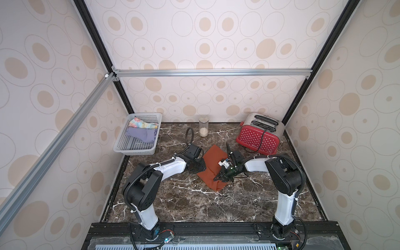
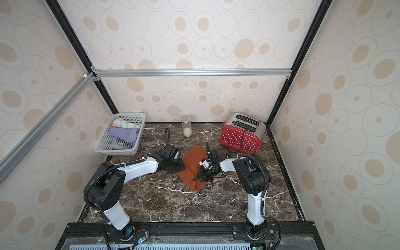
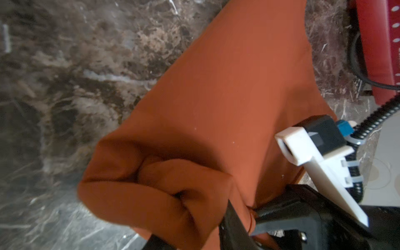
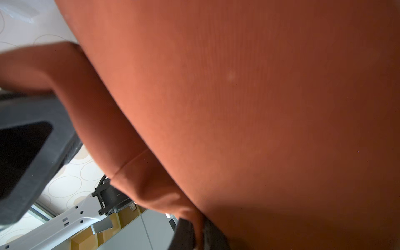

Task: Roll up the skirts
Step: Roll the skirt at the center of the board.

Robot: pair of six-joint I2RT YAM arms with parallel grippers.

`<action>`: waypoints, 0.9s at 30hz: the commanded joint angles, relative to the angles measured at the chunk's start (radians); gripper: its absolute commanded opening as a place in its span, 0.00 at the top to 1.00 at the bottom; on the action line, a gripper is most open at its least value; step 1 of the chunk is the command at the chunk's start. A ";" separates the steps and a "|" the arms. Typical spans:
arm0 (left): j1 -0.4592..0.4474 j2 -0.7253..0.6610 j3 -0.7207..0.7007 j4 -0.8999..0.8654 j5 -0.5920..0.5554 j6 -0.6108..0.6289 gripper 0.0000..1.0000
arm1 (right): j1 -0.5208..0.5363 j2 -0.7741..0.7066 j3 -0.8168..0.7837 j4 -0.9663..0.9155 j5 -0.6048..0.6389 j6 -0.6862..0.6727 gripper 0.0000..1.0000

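**Marble table: orange skirt between both grippers**

The right gripper is closed on a fold of the orange skirt. In the right wrist view the cloth runs down between its dark fingers at the bottom edge of the frame. The left gripper sits at the skirt's left edge in both top views, and the left wrist view shows bunched cloth by its fingers. I cannot tell whether it has clamped the fabric or only brackets it.

The orange skirt lies at the centre of the frame, partly doubled over at its lower end, and is not yet a roll. The purple skirt and floral skirt lie loosely in the basket at upper left. A jar stands at the back, and a toaster sits at upper right, its cord hanging down its front.

Likely trouble from here:
- **Poor left grip:** if the left gripper has caught only one layer, or none, the roll would probably start skewed and spring open on release.
- **Grippers too close:** working this near each other, they could knock fingers or pull against one another, dragging the thin cloth out of a pinch.
- **Toaster cord:** a wide sweep by the right arm might snag it.
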 commanded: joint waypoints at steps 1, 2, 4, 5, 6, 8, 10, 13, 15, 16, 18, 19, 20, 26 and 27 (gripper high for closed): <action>0.001 0.061 0.079 0.014 -0.035 -0.022 0.70 | -0.009 0.084 -0.022 -0.101 0.198 -0.034 1.00; 0.000 0.082 0.102 0.000 -0.039 -0.023 0.71 | -0.010 0.086 -0.021 -0.100 0.192 -0.033 1.00; 0.000 0.117 0.140 -0.031 -0.055 -0.029 0.71 | -0.010 0.084 -0.016 -0.099 0.186 -0.036 1.00; 0.000 0.138 0.161 -0.055 -0.069 -0.031 0.71 | -0.011 0.081 -0.015 -0.102 0.188 -0.037 1.00; 0.000 0.156 0.183 -0.083 -0.079 -0.032 0.71 | -0.011 0.077 -0.011 -0.108 0.192 -0.042 1.00; 0.000 0.206 0.234 -0.153 -0.101 -0.035 0.72 | -0.011 0.059 -0.003 -0.124 0.205 -0.053 0.99; 0.001 0.242 0.259 -0.189 -0.117 -0.035 0.74 | -0.011 0.026 -0.002 -0.126 0.215 -0.056 0.90; 0.000 0.270 0.264 -0.210 -0.136 -0.035 0.74 | -0.013 -0.033 0.002 -0.131 0.231 -0.067 0.80; 0.001 0.283 0.276 -0.231 -0.141 -0.027 0.74 | -0.013 -0.084 -0.004 -0.119 0.239 -0.070 0.73; -0.001 0.289 0.278 -0.234 -0.137 -0.023 0.74 | -0.013 -0.114 -0.011 -0.115 0.248 -0.072 0.70; 0.000 0.292 0.279 -0.231 -0.123 -0.022 0.74 | -0.012 -0.183 -0.037 -0.086 0.267 -0.076 0.65; -0.002 0.294 0.278 -0.230 -0.121 -0.022 0.74 | -0.013 -0.224 -0.058 -0.068 0.291 -0.079 0.63; -0.001 0.294 0.280 -0.232 -0.119 -0.019 0.74 | -0.013 -0.258 -0.075 -0.062 0.320 -0.089 0.61; -0.030 0.327 0.347 -0.289 -0.107 0.035 0.73 | 0.025 -0.528 -0.231 0.003 0.600 -0.208 0.51; -0.034 0.334 0.355 -0.295 -0.102 0.038 0.73 | 0.061 -0.572 -0.250 0.011 0.665 -0.254 0.48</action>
